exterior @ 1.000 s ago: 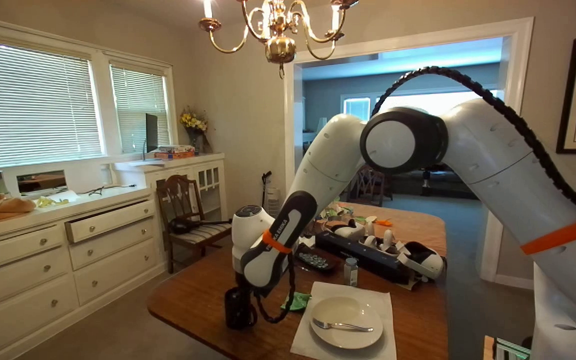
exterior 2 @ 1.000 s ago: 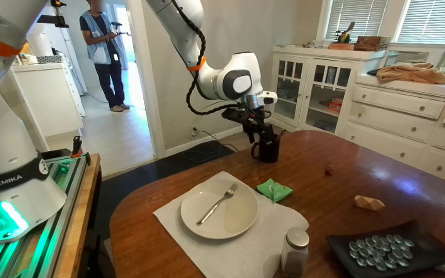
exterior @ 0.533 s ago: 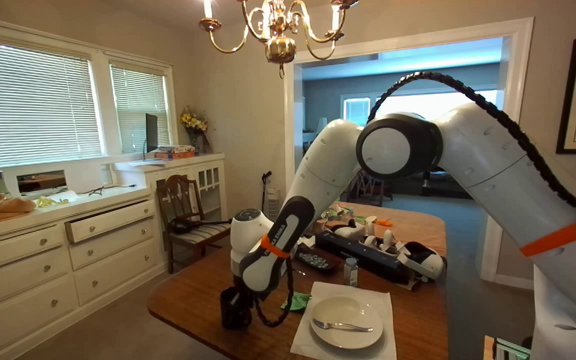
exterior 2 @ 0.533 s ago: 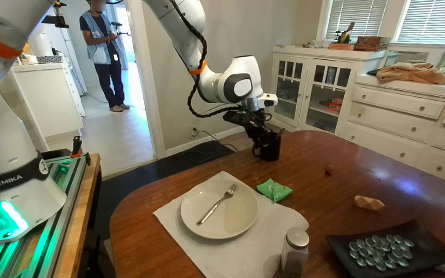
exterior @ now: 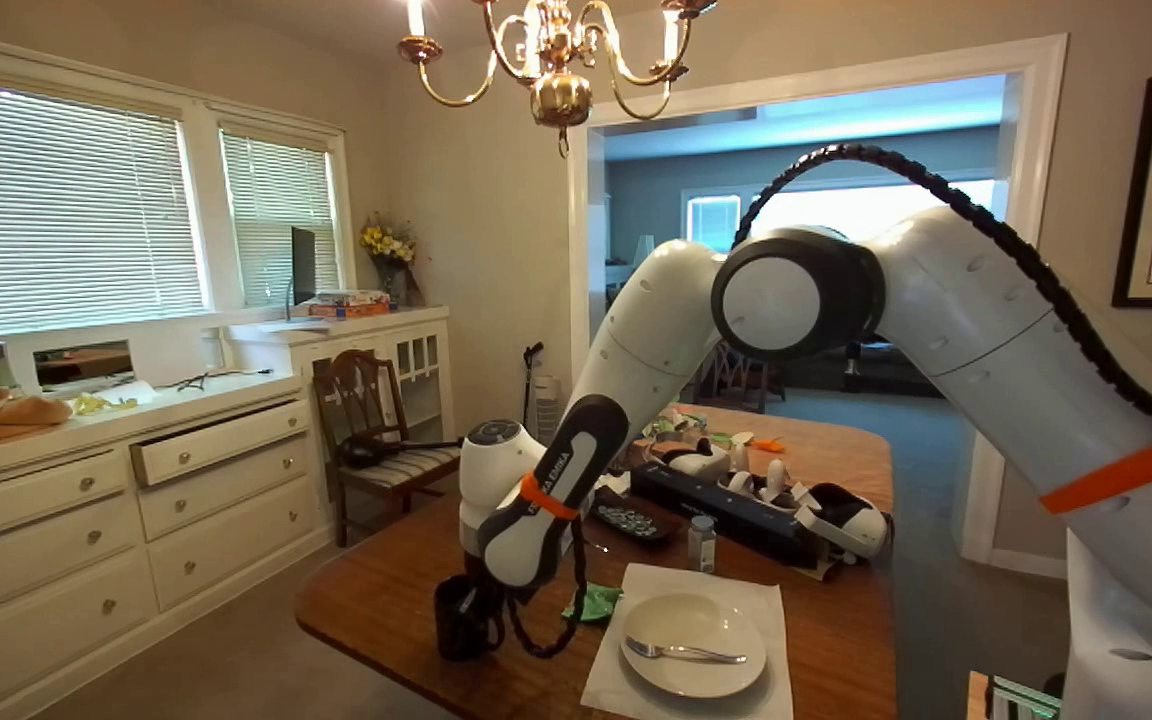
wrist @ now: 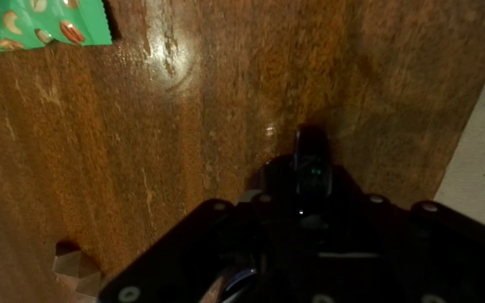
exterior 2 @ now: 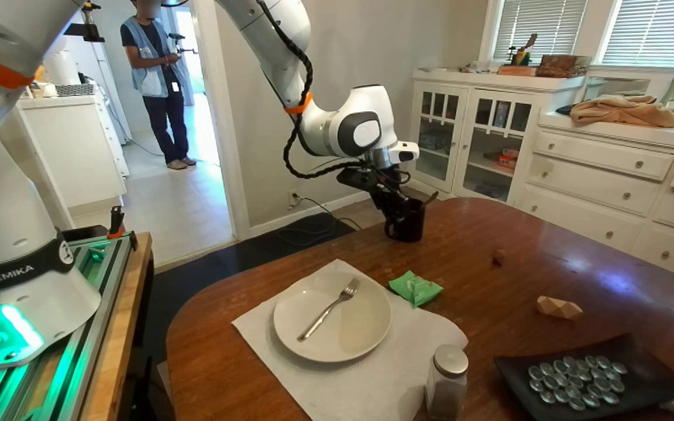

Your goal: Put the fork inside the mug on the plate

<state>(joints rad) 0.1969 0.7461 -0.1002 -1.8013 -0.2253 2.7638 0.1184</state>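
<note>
My fork [exterior 2: 325, 314] lay on the plate [exterior 2: 366, 327], well apart from the claw [exterior 2: 396, 211], its tines pointing the claw's way; in both exterior views I had the whole of it. The dark mug [exterior 2: 411, 225] was right at the claw's tip, black against black, their outlines hard for me to part. Whether the claw was spread, pressed together or pinching the mug's handle, I could not tell; my wrist view gave me murky shapes along the bottom. Nor could I tell whether the mug's base touched the desk [exterior 2: 477, 234]. Just past the claw, a thin brownish thing [exterior 2: 431, 197] leaned out of the mug's top, its lower part hidden, too small for me to name. Near the claw, on the plate's side, lay a green packet [exterior 2: 416, 287], cut off in the wrist view's corner. Farther from the claw, white paper [exterior 2: 372, 383] ran under the plate, partly hidden by it. A jar [exterior 2: 447, 386] stood well apart from the claw, as did a black tray [exterior 2: 659, 383] whose glassy pieces [exterior: 628, 521] were too small to count in an exterior view. Off to the claw's left in an exterior view stood a person [exterior 2: 158, 76], face blurred, head cropped.
</note>
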